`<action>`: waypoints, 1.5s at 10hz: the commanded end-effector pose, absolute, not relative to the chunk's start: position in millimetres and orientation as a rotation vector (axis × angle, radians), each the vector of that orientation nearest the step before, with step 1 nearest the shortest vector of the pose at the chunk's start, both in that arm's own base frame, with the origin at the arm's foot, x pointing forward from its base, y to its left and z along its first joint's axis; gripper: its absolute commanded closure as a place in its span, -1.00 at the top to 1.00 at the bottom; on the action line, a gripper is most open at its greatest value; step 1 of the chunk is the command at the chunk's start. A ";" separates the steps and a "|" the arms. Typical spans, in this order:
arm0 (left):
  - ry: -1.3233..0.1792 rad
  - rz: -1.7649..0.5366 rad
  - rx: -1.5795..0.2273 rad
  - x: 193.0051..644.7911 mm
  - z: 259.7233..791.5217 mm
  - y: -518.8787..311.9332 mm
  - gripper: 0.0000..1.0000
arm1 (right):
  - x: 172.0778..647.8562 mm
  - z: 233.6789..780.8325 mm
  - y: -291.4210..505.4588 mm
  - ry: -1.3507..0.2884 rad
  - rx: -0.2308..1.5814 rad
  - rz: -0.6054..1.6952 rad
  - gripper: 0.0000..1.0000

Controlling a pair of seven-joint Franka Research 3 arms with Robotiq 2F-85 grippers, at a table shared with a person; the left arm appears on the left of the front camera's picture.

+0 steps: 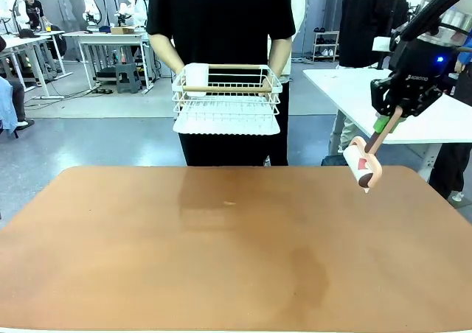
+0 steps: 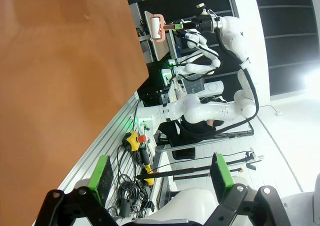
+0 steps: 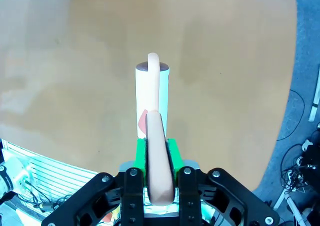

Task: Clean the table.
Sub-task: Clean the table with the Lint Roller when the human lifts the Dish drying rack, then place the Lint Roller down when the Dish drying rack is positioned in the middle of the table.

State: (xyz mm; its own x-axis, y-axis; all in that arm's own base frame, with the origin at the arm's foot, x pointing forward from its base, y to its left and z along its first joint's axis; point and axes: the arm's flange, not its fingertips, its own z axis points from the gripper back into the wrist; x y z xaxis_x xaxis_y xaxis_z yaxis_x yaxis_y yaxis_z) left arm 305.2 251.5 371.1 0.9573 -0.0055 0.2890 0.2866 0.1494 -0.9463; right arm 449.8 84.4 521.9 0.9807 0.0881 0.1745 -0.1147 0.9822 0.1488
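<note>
- Over the far right corner of the table point(image 1: 147, 259), the right gripper point(image 1: 389, 119) is hanging up in the air.
- Its 2 fingers are squeezing tight on the pink handle of a lint roller point(image 1: 361, 165), with 1 green pad pressing on each side of the handle.
- The lint roller is pointing down and toward the middle of the table. Its white drum, with a red mark on it, is floating close to the far right corner.
- The table is lying wide and reddish-brown between the robot and a person point(image 1: 221, 16).
- A tiny pale crumb point(image 1: 229, 202) is sitting on the table, near the middle of the far edge.
- A darker patch point(image 1: 306, 274) is showing on the top, closer to the near edge and a bit right of the middle.
- The person is standing at the far edge and holding a wire rack point(image 1: 228, 116) with 2 hands, up in the air and just past that edge.
- A white roll point(image 1: 196, 76) is sitting at the rack's left end, and a wooden stick point(image 1: 236, 88) is lying across the rack beside it.
- The left gripper point(image 2: 161, 172) is hanging past a side edge of the table, above some cables point(image 2: 131, 186). Its 2 fingers are spreading wide apart and are gripping nothing.
</note>
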 end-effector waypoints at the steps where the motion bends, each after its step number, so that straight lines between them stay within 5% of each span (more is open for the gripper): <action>1: -0.244 -0.209 -1.403 304.2 371.4 253.7 1.00 | 448.5 526.1 85.9 -0.174 0.156 0.108 -0.57; 15: -0.244 -0.209 -1.403 304.2 371.4 253.7 1.00 | 448.5 526.1 85.9 -0.174 0.156 0.108 -0.57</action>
